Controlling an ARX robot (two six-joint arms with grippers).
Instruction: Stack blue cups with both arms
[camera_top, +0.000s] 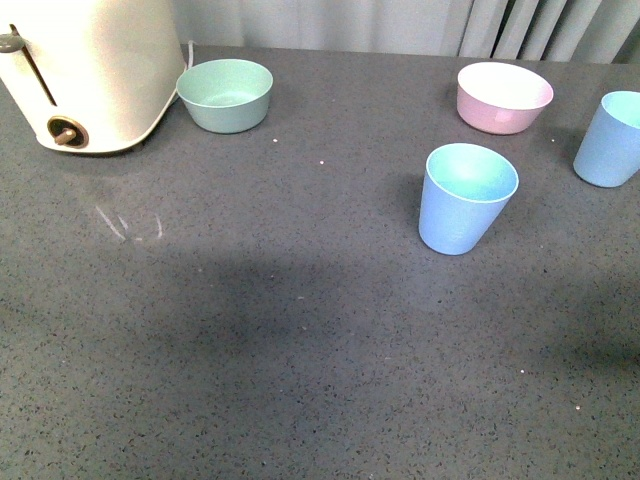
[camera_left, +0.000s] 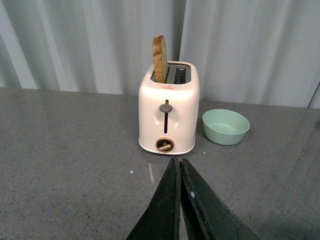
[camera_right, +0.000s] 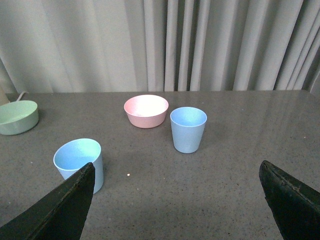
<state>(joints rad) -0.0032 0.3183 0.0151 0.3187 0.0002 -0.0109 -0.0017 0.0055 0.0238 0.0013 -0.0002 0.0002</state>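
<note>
Two light blue cups stand upright and apart on the grey table. One blue cup (camera_top: 465, 198) is right of centre; the other blue cup (camera_top: 609, 138) is at the right edge, partly cut off. In the right wrist view the nearer cup (camera_right: 80, 163) sits by one finger and the farther cup (camera_right: 188, 129) stands ahead. My right gripper (camera_right: 177, 172) is open and empty, short of both cups. My left gripper (camera_left: 178, 162) is shut and empty, pointing at the toaster. Neither arm shows in the front view.
A cream toaster (camera_top: 90, 70) with a slice of bread (camera_left: 160, 58) stands at the back left. A mint-green bowl (camera_top: 225, 94) sits beside it. A pink bowl (camera_top: 503, 97) sits behind the nearer cup. Curtains hang behind the table.
</note>
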